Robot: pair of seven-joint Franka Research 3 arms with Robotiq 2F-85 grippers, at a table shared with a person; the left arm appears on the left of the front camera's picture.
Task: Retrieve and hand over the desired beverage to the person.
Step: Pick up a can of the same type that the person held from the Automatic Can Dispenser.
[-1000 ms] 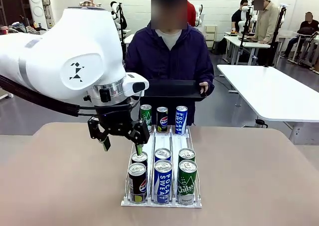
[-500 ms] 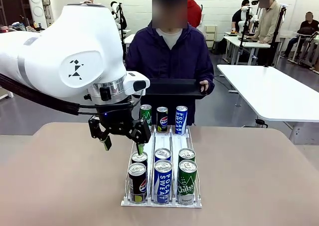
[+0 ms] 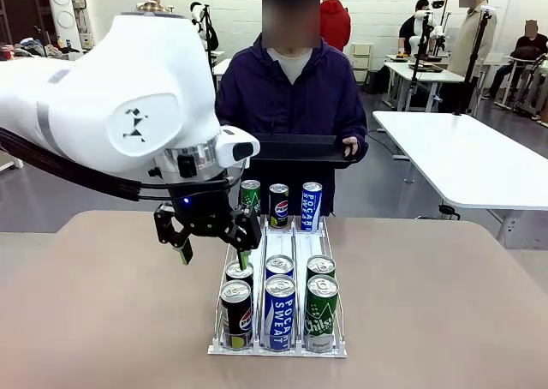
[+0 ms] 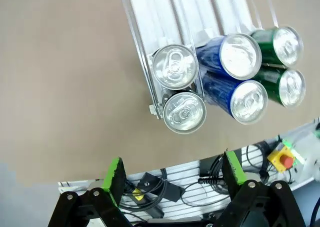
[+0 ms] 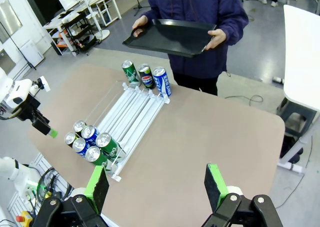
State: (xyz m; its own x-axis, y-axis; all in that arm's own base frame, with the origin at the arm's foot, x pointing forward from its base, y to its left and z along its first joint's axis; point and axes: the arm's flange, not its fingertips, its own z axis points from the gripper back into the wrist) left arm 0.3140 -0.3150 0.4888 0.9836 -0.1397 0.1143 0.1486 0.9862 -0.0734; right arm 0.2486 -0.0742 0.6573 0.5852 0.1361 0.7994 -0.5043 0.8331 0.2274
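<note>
Over the near left corner of the rack (image 3: 257,350): left gripper (image 3: 214,254), jaws spread, empty.
Right gripper (image 5: 156,173): jaws spread, empty.
Cans (image 3: 279,308): six near, three far, in rack.
Person (image 3: 291,98): far side, holding tray (image 3: 300,152); one end hidden behind left arm.

A lab-like workroom is indicated: long white tables (image 3: 467,153) are set at three o'clock, seated people (image 3: 529,53) are seen at two o'clock, and a red emergency-stop button (image 4: 281,160) is mounted among cables (image 4: 165,189).
</note>
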